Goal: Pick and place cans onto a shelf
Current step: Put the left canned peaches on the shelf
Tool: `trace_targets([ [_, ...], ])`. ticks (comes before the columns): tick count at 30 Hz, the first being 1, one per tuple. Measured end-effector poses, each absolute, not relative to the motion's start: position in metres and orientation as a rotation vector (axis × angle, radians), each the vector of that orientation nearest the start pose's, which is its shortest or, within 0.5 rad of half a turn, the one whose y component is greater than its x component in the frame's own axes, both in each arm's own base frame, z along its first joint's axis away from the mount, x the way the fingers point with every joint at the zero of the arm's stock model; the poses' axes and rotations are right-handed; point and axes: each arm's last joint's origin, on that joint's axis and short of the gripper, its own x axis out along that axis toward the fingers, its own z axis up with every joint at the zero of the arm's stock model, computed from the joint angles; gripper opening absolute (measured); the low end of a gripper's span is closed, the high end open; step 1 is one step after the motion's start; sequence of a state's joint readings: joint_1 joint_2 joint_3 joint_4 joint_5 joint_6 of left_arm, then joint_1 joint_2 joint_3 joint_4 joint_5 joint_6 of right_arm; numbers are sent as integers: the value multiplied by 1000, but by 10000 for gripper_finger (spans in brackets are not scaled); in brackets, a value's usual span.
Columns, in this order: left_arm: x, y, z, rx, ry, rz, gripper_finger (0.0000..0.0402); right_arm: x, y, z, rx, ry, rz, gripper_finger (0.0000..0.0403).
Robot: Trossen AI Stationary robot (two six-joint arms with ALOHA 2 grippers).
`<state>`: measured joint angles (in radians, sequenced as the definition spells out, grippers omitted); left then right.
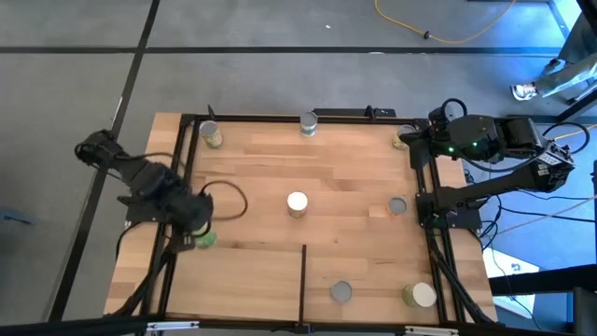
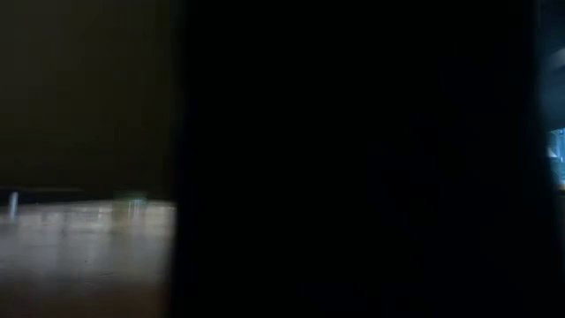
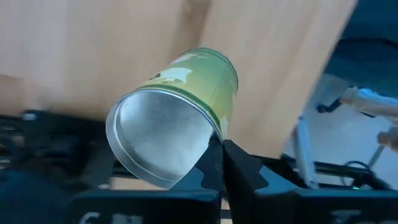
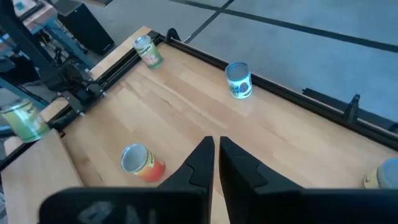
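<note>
The left hand [image 1: 198, 233] sits at the shelf's [image 1: 345, 196] left rail, fingers closed on a green can [image 3: 177, 115] (tilted, silver end toward the wrist camera). The right hand [image 4: 216, 152] hovers at the far right corner, fingers nearly together and holding nothing. A reddish can [image 1: 297, 203] stands mid-shelf; others ring the edges. The low view is dark, likely blocked.
</note>
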<state>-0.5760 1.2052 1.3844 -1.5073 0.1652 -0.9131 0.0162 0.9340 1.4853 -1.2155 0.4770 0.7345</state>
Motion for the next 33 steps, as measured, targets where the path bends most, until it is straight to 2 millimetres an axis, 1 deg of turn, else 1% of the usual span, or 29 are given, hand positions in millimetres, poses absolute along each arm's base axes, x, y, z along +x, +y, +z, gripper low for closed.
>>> trace_targets([
  [7,155,-149,356,-561,1452,70,0,115,-11,439,525,436,-645,28],
  [13,164,-193,353,-547,1478,81,0,116,-11,440,508,451,-603,28],
  [17,164,-221,344,-517,1511,114,0,118,-10,441,515,434,-581,28],
  [22,155,-251,327,-498,1574,176,0,121,-10,446,522,387,-559,28],
  [26,144,-268,324,-531,1585,223,0,122,-10,447,506,376,-549,28],
  [29,137,-275,321,-562,1590,275,0,123,-10,448,507,372,-548,28],
  [33,131,-282,316,-573,1593,318,0,123,-10,447,504,374,-551,28],
])
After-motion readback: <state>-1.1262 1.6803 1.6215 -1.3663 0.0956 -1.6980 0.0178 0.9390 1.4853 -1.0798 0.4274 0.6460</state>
